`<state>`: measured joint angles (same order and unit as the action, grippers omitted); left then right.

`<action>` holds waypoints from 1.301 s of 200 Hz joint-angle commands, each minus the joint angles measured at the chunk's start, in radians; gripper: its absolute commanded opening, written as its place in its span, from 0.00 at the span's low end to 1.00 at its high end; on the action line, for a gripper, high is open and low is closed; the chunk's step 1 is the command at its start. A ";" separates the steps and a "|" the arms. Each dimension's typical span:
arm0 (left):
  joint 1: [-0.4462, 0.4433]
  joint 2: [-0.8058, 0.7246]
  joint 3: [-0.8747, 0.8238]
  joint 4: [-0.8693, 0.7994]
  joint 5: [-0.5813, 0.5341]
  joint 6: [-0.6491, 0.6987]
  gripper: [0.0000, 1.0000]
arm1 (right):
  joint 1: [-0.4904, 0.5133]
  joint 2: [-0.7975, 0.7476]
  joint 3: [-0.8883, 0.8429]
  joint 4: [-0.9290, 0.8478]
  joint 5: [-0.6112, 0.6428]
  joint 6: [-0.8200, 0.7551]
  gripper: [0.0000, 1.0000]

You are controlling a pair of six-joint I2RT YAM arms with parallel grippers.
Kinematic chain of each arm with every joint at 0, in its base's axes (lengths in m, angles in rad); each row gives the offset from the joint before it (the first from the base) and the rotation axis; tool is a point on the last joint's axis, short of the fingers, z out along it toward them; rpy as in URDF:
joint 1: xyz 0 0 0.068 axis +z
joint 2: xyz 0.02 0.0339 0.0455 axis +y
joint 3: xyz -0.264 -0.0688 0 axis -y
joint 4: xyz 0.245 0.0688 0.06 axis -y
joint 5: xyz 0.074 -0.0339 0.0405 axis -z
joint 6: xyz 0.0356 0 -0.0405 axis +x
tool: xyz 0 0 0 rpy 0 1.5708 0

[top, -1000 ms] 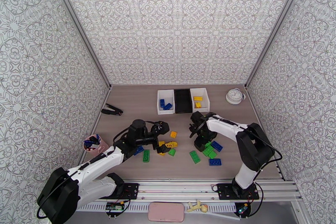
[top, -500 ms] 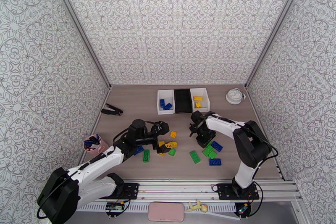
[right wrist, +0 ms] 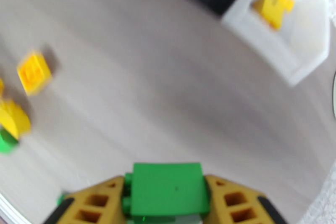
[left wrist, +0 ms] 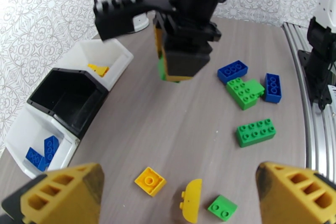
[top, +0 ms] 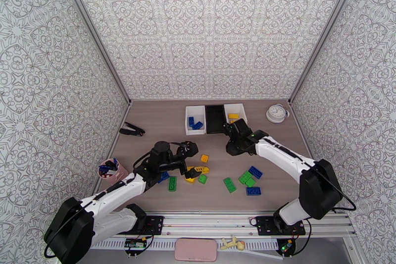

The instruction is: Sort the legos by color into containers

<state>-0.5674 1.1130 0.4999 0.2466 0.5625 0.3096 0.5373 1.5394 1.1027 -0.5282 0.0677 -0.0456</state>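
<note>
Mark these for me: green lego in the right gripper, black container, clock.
green lego [right wrist: 167, 188]: right wrist view, middle of its flat face.
black container [left wrist: 69, 98]: left wrist view, bare floor inside.
clock [top: 277, 113]: top external view, centre of its dial.

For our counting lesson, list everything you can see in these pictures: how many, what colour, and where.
white bins: two, white, far side of the table, flanking the black one.
black bin: one, black, between them.
blue bricks: at least two, blue, in the left white bin.
yellow bricks: at least one, yellow, in the right white bin.
loose bricks: about eleven, blue, green and yellow, mid-table.
clock: one, white, right of the bins.
cup: one, pink, left edge.
black tool: one, black, left of the bins.
left hand: open, over the loose bricks.
right hand: shut on a green brick, near the bins.
</note>
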 commanded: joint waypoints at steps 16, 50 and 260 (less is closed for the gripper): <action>0.008 -0.009 -0.025 0.093 -0.080 -0.081 1.00 | -0.010 0.075 0.026 0.375 -0.027 0.126 0.37; 0.012 -0.010 -0.024 0.096 -0.088 -0.091 1.00 | -0.023 0.253 0.176 0.469 -0.005 0.162 0.37; 0.128 -0.129 0.025 -0.202 0.119 0.112 1.00 | -0.030 0.119 0.078 0.320 -0.146 -0.023 0.93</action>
<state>-0.4690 1.0023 0.4889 0.1539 0.5980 0.3538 0.5003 1.7176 1.2583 -0.1341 0.0002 0.0193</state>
